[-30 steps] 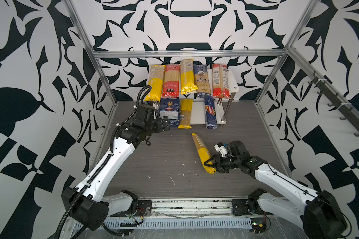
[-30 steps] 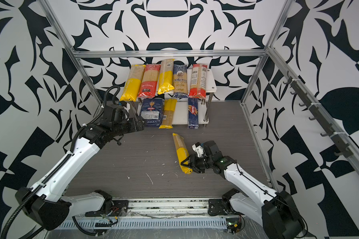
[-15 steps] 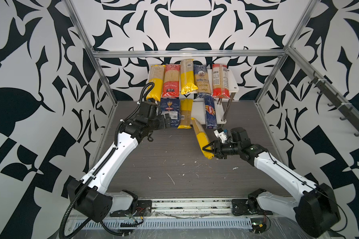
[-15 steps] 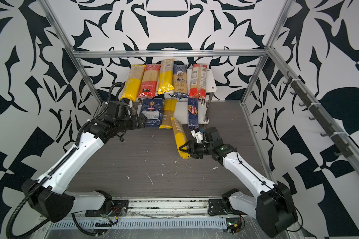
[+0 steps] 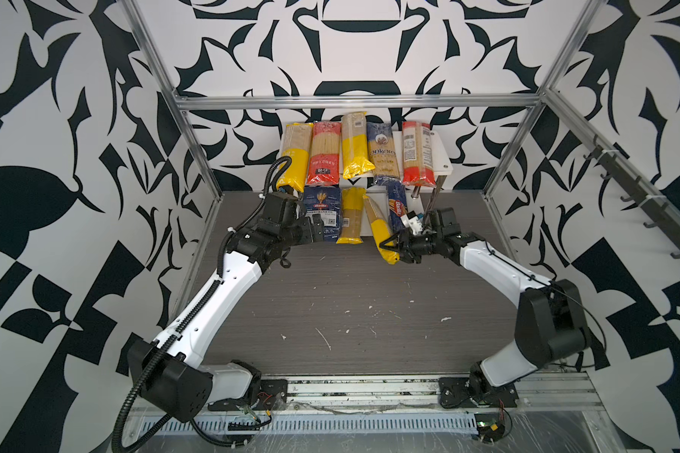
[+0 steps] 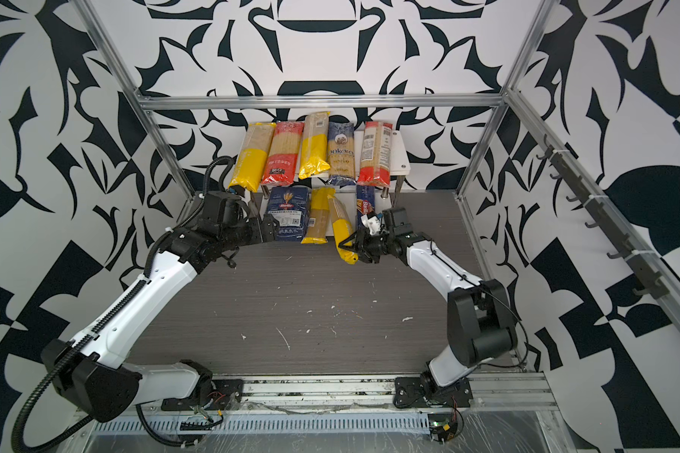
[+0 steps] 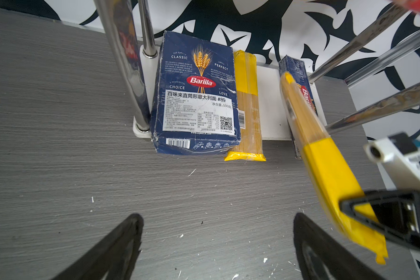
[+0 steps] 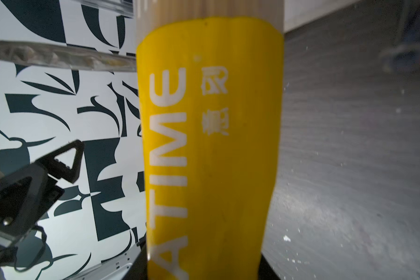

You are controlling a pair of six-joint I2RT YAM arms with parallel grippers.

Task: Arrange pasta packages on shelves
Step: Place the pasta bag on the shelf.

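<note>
The shelves stand at the back. Several pasta packages lie on the upper board. On the lower board lie a wide blue Barilla pack, a yellow spaghetti bag and a slim blue Barilla box. My right gripper is shut on the near yellow end of another yellow spaghetti bag. This bag slants up, and its far end reaches between the lying yellow bag and the slim box. My left gripper hangs open over bare table in front of the wide pack.
Chrome posts stand at the rack's corners, one close to the wide pack. Aluminium frame bars run above and beside the rack. A rail of hooks lines the right wall. Pale crumbs dot the grey table.
My right gripper has carried the yellow bag from mid-table back to the rack, and its far end now reaches the lower board. My left gripper has hardly moved and stays open.
</note>
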